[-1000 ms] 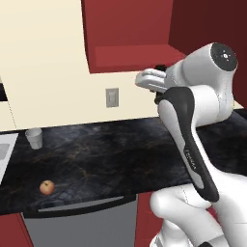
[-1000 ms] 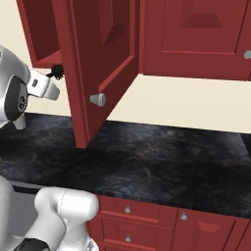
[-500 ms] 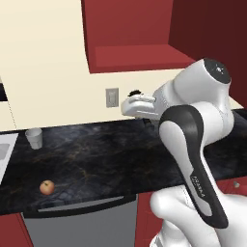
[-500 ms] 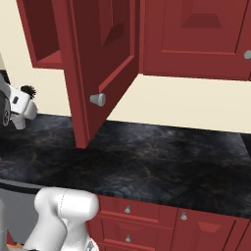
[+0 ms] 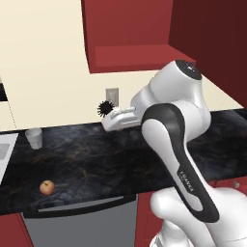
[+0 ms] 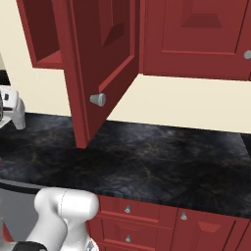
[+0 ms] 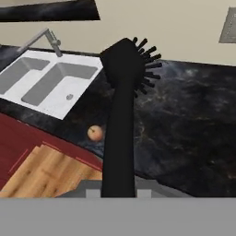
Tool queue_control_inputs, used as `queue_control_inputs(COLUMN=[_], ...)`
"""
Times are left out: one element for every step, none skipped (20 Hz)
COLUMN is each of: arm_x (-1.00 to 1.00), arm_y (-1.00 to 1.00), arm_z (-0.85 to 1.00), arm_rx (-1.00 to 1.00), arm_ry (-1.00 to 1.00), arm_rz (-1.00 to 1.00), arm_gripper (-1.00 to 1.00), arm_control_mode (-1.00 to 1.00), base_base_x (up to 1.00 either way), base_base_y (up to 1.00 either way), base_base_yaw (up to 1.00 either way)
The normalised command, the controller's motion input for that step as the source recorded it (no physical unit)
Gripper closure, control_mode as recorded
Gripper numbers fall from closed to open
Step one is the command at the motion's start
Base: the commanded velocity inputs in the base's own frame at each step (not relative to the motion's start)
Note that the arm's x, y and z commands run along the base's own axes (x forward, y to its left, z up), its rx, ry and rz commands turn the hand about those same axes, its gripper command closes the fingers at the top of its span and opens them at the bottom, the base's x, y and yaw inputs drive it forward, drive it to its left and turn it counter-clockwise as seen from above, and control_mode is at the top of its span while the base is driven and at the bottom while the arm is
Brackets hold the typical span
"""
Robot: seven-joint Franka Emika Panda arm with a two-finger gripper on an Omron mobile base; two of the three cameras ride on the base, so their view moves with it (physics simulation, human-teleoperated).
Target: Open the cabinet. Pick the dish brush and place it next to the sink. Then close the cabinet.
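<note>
In the left base view the white arm fills the right half of the frame, and its gripper [image 5: 107, 117] reaches toward the middle left, over the dark counter [image 5: 96, 159]. The dish brush [image 5: 103, 108] sticks out of the fingers, its bristly black head showing just in front of the grey wall outlet [image 5: 112, 95]. The fingers are closed on the brush handle. At the top centre hangs the cabinet [image 5: 130, 36], its inside floor and open box facing the camera. A small translucent cup [image 5: 34, 138] stands at the left of the counter, an apple [image 5: 47, 187] lies in the lower left near the counter's front edge, and the pale sink [image 5: 5, 152] rim shows at the far left edge.

In the right base view the cabinet door [image 6: 100, 63] stands swung open at the upper left, its round grey knob [image 6: 97, 99] pointing toward the camera. Part of the white hand shows at the left edge, above the counter.

In the hand view the brush runs up from the bottom centre, handle upright and head at the top middle. The sink, with its faucet [image 7: 44, 39], lies in the upper left; the apple sits just left of the handle
</note>
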Motion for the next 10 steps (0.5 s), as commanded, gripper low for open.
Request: queue_control_inputs(arm_x=[0.00, 0.00, 0.00, 0.00, 0.00, 0.00, 0.00, 0.02, 0.08, 0.33], arm_y=[0.51, 0.49, 0.46, 0.42, 0.36, 0.31, 0.21, 0.17, 0.13, 0.12], arm_z=[0.00, -0.01, -0.20, -0.54, -0.62, -0.62, -0.62, -0.60, -0.60, -0.77], arm_rx=[-0.28, -0.28, -0.29, -0.18, -0.13, -0.12, -0.09, -0.08, -0.09, -0.10], arm_ry=[0.00, 0.00, 0.00, 0.01, 0.00, 0.00, 0.00, 0.00, 0.00, 0.00], arm_rz=[0.24, 0.24, 0.25, 0.30, 0.31, 0.31, 0.31, 0.31, 0.28, 0.29], arm_gripper=[1.00, 1.00, 1.00, 1.00, 1.00, 1.00, 1.00, 1.00, 1.00, 1.00], arm_control_mode=[-1.00, -1.00, -1.00, -1.00, -1.00, -1.00, -1.00, -1.00, -1.00, -1.00], base_base_x=[0.00, 0.00, 0.00, 0.00, 0.00, 0.00, 0.00, 0.00, 0.00, 0.00], base_base_y=[0.00, 0.00, 0.00, 0.00, 0.00, 0.00, 0.00, 0.00, 0.00, 0.00], base_base_yaw=[0.00, 0.00, 0.00, 0.00, 0.00, 0.00, 0.00, 0.00, 0.00, 0.00])
